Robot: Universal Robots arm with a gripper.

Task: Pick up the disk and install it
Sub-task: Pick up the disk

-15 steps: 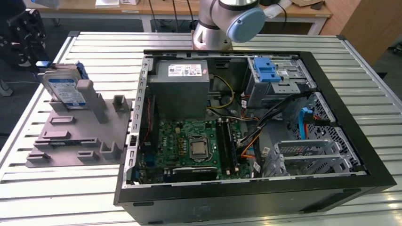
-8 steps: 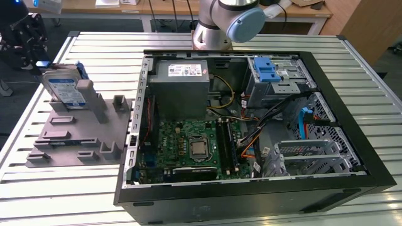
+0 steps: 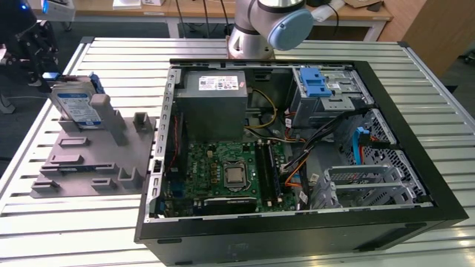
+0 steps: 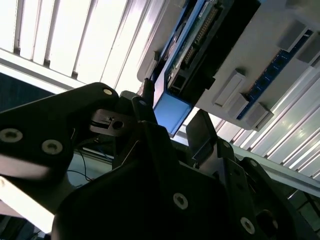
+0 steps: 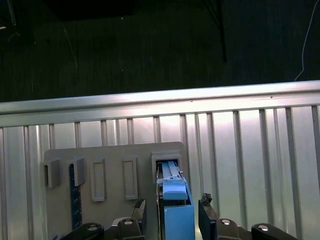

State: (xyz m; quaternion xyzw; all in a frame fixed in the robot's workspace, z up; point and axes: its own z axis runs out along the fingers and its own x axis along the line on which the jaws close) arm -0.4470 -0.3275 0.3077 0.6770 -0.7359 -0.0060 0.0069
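Observation:
The disk [image 3: 78,107] stands on edge in a slot of the grey holder [image 3: 93,161], on the table at the exterior view's left, its white-and-blue label facing out. My gripper [image 3: 44,65] is at the disk's far upper end. In the first wrist view the disk's blue rail [image 5: 176,215] runs between the two fingertips [image 5: 140,209], with a small gap on each side. My gripper [image 5: 172,210] is open astride it. In the second wrist view the disk's circuit-board side [image 4: 192,47] and blue end [image 4: 171,112] lie between the dark fingers [image 4: 143,102] of my gripper [image 4: 172,116].
An open black computer case [image 3: 415,183] fills the table's middle and right. Inside it are a grey power-supply box [image 3: 215,105], a motherboard [image 3: 230,172] and a silver bay with a blue latch [image 3: 321,89]. The arm's base [image 3: 252,33] stands behind the case. The slatted table edge [image 5: 160,97] borders dark floor.

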